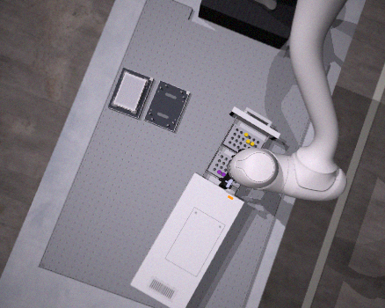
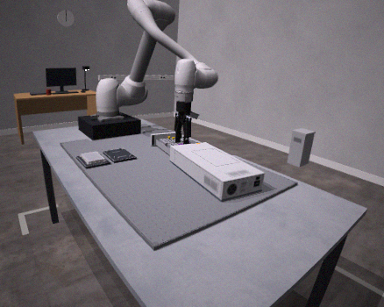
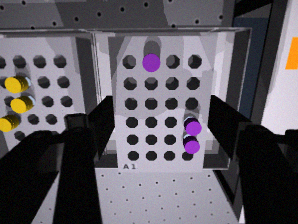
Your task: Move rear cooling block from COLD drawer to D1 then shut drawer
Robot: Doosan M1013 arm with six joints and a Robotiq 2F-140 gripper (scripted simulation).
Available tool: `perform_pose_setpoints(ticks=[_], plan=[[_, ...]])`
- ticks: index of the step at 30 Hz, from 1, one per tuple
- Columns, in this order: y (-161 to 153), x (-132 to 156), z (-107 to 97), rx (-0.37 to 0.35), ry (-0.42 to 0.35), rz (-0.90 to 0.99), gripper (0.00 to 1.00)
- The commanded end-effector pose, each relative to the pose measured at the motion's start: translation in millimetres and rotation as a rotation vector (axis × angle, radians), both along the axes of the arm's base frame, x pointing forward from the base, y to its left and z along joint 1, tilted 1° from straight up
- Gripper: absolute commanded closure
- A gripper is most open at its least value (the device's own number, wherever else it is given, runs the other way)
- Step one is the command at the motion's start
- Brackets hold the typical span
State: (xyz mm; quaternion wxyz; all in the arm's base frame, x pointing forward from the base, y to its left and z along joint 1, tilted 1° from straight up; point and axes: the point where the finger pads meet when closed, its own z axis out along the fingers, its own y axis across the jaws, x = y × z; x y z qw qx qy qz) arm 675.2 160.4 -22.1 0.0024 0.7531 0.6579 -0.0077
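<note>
The cooler COLD (image 1: 191,235) is a white box with its drawer (image 1: 240,145) pulled open and its orange lamp (image 1: 230,198) lit. The rear cooling block (image 3: 167,107), marked A1, holds three purple tubes (image 3: 192,136) upright in its bores. It lies next to the cooler body (image 1: 221,165). My gripper (image 3: 160,108) is shut on this block, one finger on each long side. I cannot tell whether the block still rests on the drawer floor. The front block (image 3: 35,95) with three yellow tubes (image 3: 15,102) sits by the handle (image 1: 257,118). Slot D1 (image 1: 167,106) is a dark plate.
Slot D2 (image 1: 130,92), beyond D1, holds a light-coloured plate. The arm's black base (image 1: 247,18) stands at the far end of the mat. My wrist and forearm (image 1: 286,172) hang over the drawer and hide part of it in the overhead view.
</note>
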Motion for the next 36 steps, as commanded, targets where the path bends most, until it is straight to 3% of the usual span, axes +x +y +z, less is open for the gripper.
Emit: perform_pose_setpoints(ticks=[1,18,36], plan=[[-1.5,4.1,5.5,0.001,-0.007,0.000,0.90],[-1.5,4.1,5.5,0.001,-0.007,0.000,0.90],[-0.8,4.2,28.0,0.001,-0.006,0.000,0.90]])
